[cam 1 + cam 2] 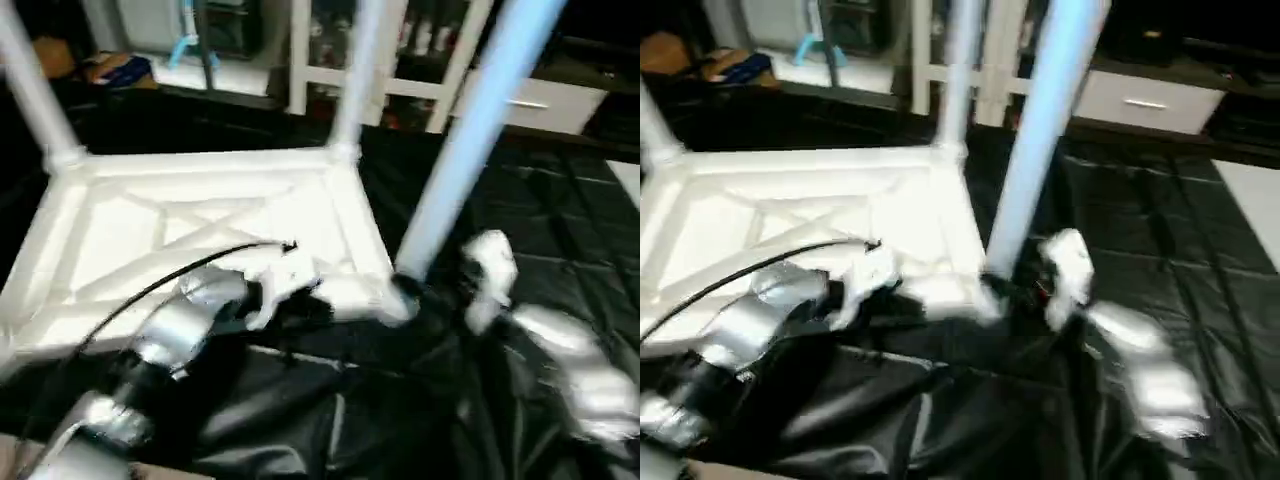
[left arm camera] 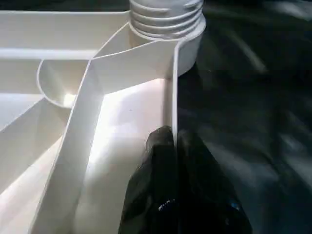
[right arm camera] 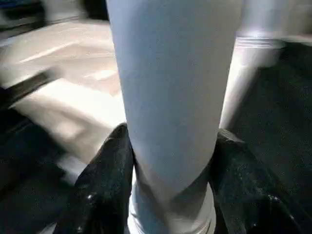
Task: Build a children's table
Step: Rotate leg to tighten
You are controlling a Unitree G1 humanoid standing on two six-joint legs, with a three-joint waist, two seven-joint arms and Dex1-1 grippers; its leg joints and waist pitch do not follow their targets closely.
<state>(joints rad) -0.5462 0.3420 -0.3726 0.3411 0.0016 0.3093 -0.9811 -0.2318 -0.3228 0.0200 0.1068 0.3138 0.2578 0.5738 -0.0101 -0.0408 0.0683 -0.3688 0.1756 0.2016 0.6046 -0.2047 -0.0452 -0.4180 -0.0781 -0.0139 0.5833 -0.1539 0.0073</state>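
Observation:
The children's table top (image 1: 150, 215) lies upside down on a black sheet, its X-ribbed underside facing up. Two white legs (image 1: 358, 80) stand in the far corner sockets. A third leg (image 1: 470, 140) stands in the near right corner. My left gripper (image 2: 174, 134) is shut on the thin rim wall of the top, a little short of that corner's socket (image 2: 168, 22). My right gripper (image 3: 170, 131) is at the base of the near right leg (image 3: 170, 87), one black finger (image 3: 105, 175) pressed against each side of it.
The black sheet (image 1: 560, 220) covers the floor around the top and is rumpled in front of me. A white glass-door cabinet (image 1: 400, 60) and a drawer front (image 1: 540, 105) stand behind. A black cable (image 1: 150, 285) runs over my left forearm.

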